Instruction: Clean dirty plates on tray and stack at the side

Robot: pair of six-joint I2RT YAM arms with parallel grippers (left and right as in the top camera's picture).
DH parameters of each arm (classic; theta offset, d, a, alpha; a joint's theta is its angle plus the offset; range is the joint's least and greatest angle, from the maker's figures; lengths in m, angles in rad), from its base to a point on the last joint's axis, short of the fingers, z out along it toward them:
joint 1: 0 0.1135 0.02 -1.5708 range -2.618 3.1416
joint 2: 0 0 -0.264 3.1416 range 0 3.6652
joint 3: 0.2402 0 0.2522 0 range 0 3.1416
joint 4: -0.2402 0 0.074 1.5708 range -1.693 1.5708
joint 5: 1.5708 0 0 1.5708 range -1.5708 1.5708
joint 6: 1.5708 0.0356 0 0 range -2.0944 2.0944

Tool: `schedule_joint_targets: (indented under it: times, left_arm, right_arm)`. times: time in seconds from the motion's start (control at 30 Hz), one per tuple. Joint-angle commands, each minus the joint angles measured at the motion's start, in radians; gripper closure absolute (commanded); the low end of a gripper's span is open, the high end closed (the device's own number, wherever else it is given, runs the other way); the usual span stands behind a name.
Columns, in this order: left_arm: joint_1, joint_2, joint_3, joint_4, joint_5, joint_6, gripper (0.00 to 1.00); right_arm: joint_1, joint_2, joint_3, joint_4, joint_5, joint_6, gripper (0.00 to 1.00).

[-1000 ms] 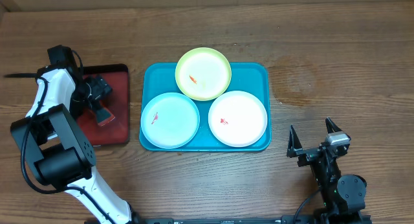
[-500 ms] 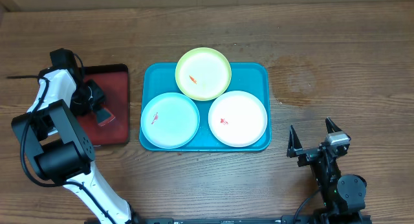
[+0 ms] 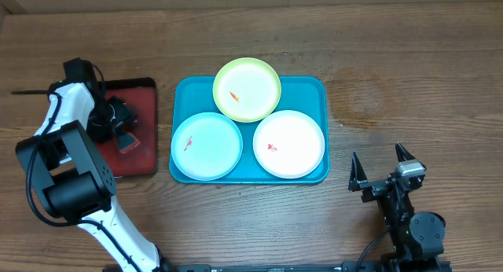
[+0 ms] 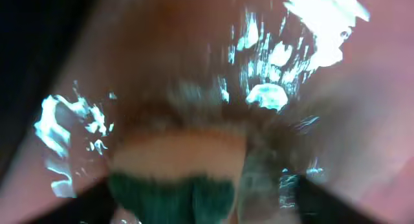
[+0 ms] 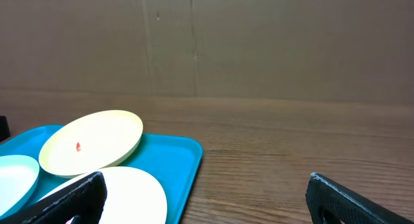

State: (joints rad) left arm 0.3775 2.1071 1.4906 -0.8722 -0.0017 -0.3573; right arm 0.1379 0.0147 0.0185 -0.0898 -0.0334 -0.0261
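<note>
- On turquoise tray (image 3: 314,87), mid-table: three plates, none stacked yet. Pale blue plate (image 3: 206,145) sits near-left, white plate (image 3: 288,143) near-right, lime-green plate (image 3: 247,89) at back, overhanging the far rim. Each shows a small red smear.
- L gripper (image 3: 118,124) hangs over a dark red tray (image 3: 141,158) just beside the turquoise one. Its wrist cam, badly blurred, fills w/ a tan-and-green pad (image 4: 171,166), prob. a sponge. Jaws: fairly wide, not clamped.
- R gripper (image 3: 376,154) sits well apart at the table's near-right, fingers spread wide, holding nothing.
- Risks: a fumbled pick could leave the pad behind. The green plate, perched on the rim, could tip or skid off under a wipe. Smooth plastic plates may slide w/o bracing.
- Surface: worn wood-grain table (image 3: 409,60), w/ a brown cardboard wall (image 5: 259,43) behind.
</note>
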Motion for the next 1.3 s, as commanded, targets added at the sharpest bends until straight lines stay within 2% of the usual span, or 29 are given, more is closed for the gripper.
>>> schedule_joint_targets:
  times: [0.0, 0.23, 0.3, 0.33, 0.4, 0.43, 0.5, 0.53, 0.67, 0.7, 0.73, 0.77, 0.8, 1.0, 1.2, 1.23, 1.27]
  left_arm:
    - [0.001, 0.038, -0.002, -0.054, 0.047, 0.005, 0.00]
    - [0.001, 0.038, -0.002, -0.150, 0.106, 0.006, 0.00]
    - [0.001, 0.038, -0.002, -0.148, 0.103, 0.006, 0.08]
    - [0.001, 0.038, -0.002, -0.147, 0.103, 0.006, 0.18]
    - [0.001, 0.038, -0.002, -0.141, 0.103, 0.006, 0.47]
    - [0.001, 0.038, -0.002, -0.140, 0.103, 0.005, 0.65]
    - [0.001, 0.038, -0.002, -0.135, 0.103, 0.005, 0.90]
    - [0.001, 0.038, -0.002, -0.132, 0.103, 0.005, 0.96]
    - [0.001, 0.038, -0.002, -0.117, 0.100, 0.006, 0.96]
    - [0.001, 0.038, -0.002, -0.110, 0.096, 0.006, 0.85]
    - [0.001, 0.038, -0.002, -0.099, 0.094, 0.006, 0.57]
    - [0.001, 0.038, -0.002, -0.087, 0.088, 0.006, 0.12]
    - [0.001, 0.038, -0.002, -0.079, 0.079, 0.006, 0.00]
    - [0.001, 0.038, -0.002, -0.017, 0.059, 0.006, 0.00]
    - [0.001, 0.038, -0.002, 0.066, -0.042, 0.006, 0.00]
    - [0.001, 0.038, -0.002, 0.070, -0.048, 0.006, 0.02]
    - [0.001, 0.038, -0.002, 0.074, -0.055, 0.006, 0.11]
  right_arm:
    - [-0.003, -0.011, -0.010, 0.006, 0.006, -0.001, 0.00]
    - [-0.003, -0.011, -0.010, 0.006, 0.006, -0.001, 0.00]
    - [-0.003, -0.011, -0.010, 0.006, 0.006, -0.001, 0.00]
    - [-0.003, -0.011, -0.010, 0.006, 0.006, -0.001, 0.00]
    - [-0.003, -0.011, -0.010, 0.006, 0.006, -0.001, 0.00]
    - [-0.003, -0.011, -0.010, 0.006, 0.006, -0.001, 0.00]
    - [-0.003, -0.011, -0.010, 0.006, 0.006, -0.001, 0.00]
    - [-0.003, -0.011, -0.010, 0.006, 0.006, -0.001, 0.00]
    - [-0.003, -0.011, -0.010, 0.006, 0.006, -0.001, 0.00]
    - [-0.003, -0.011, -0.010, 0.006, 0.006, -0.001, 0.00]
    - [-0.003, -0.011, -0.010, 0.006, 0.006, -0.001, 0.00]
    - [-0.003, -0.011, -0.010, 0.006, 0.006, -0.001, 0.00]
    - [-0.003, -0.011, -0.010, 0.006, 0.006, -0.001, 0.00]
    - [-0.003, -0.011, -0.010, 0.006, 0.006, -0.001, 0.00]
    - [-0.003, -0.011, -0.010, 0.006, 0.006, -0.001, 0.00]
    - [-0.003, -0.011, -0.010, 0.006, 0.006, -0.001, 0.00]
    - [-0.003, -0.011, -0.010, 0.006, 0.006, -0.001, 0.00]
